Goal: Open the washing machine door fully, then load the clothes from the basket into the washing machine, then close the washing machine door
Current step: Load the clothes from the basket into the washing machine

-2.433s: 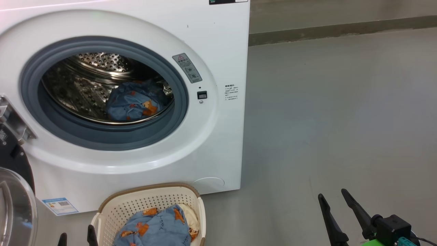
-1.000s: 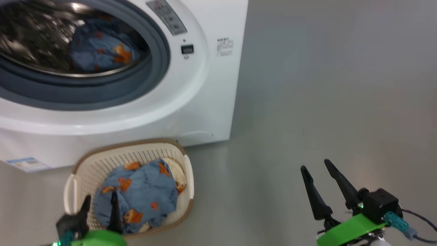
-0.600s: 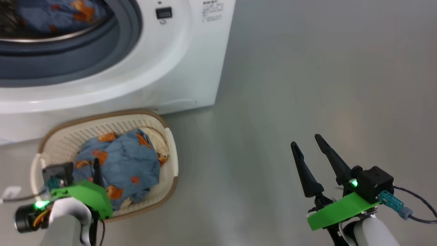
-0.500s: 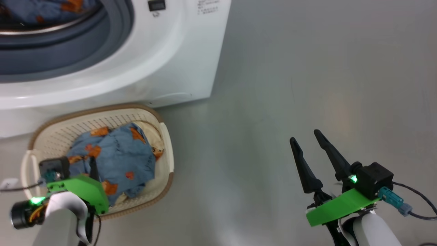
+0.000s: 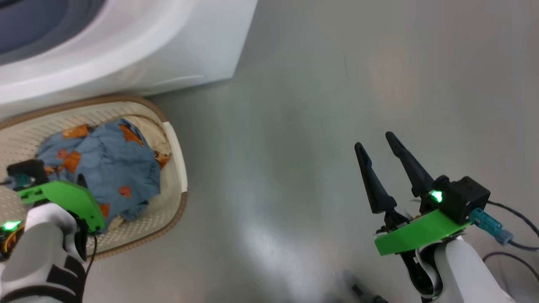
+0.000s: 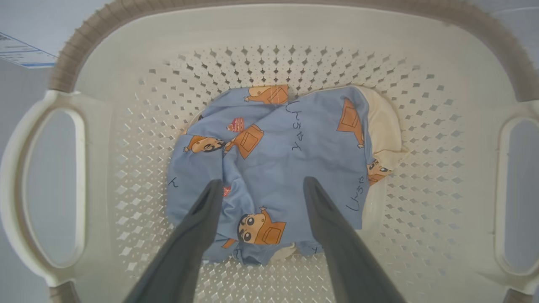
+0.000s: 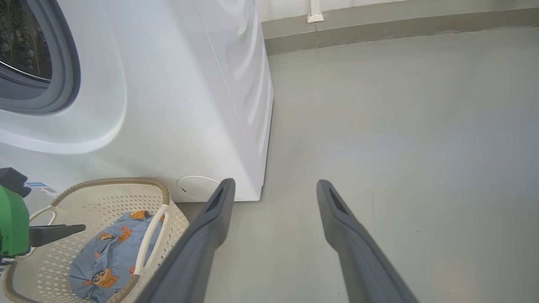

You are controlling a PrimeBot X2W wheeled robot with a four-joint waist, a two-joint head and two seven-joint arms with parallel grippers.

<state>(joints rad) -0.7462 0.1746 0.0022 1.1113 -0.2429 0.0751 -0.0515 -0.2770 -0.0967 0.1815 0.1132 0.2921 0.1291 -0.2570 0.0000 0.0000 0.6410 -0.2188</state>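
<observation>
**Clothes [image 6: 273, 168] lie in the basket [image 6: 269, 25] with my left claw [image 6: 263, 182] spread above them**

In my left wrist view the blue bear-print garment lies bunched in the middle of the frame, on the basket's perforated bottom. A fold of cream-white cloth shows at its right edge. My left claw's two fingers rise from the bottom edge, set wide apart and gripping nothing. Their tips are over the lower part of the fabric, but I cannot tell whether they touch it.

In the head view the basket sits at the left of the frame. It is just below the white washing machine [image 5: 126, 42], which takes the upper left corner. My right claw [image 5: 374, 140] is at the lower right, fingers parted and empty, over grey floor [image 5: 294, 126] and well apart from the basket.

My right wrist view shows the machine's grey door seal [image 7: 71, 63] at the upper left. The basket with the blue cloth inside is at the lower left.
</observation>
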